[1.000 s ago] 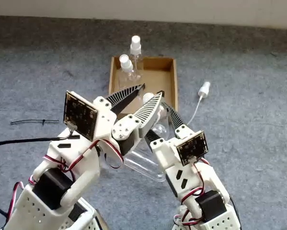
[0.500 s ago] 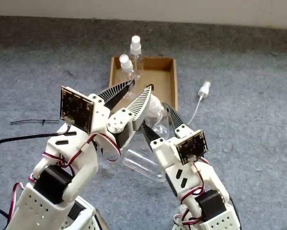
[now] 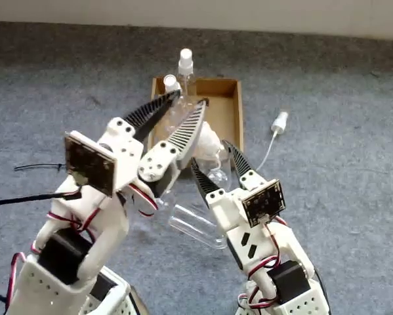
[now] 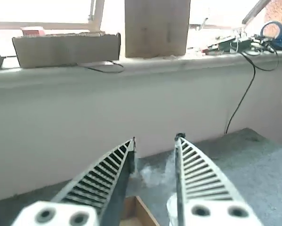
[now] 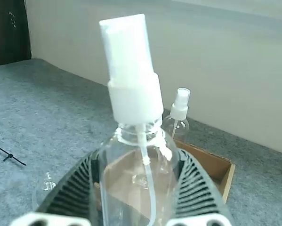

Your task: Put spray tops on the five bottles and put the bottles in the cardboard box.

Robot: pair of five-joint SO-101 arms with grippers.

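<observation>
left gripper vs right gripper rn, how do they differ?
Left gripper is open and empty; right gripper is shut on a bottle with its spray top on. Left gripper hangs high by the cardboard box; right gripper looks lower, short of it. Both have black ribbed fingers.

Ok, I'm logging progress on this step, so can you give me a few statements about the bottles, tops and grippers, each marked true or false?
1. The right gripper holds a capped bottle. True.
2. The left gripper is shut on a spray top. False: it is open and holds nothing.
3. A loose spray top lies on the carpet beside the cardboard box. True.
4. All five bottles stand in the box. False: a clear bottle lies on the carpet between the arms, and another is in the right gripper.
</observation>
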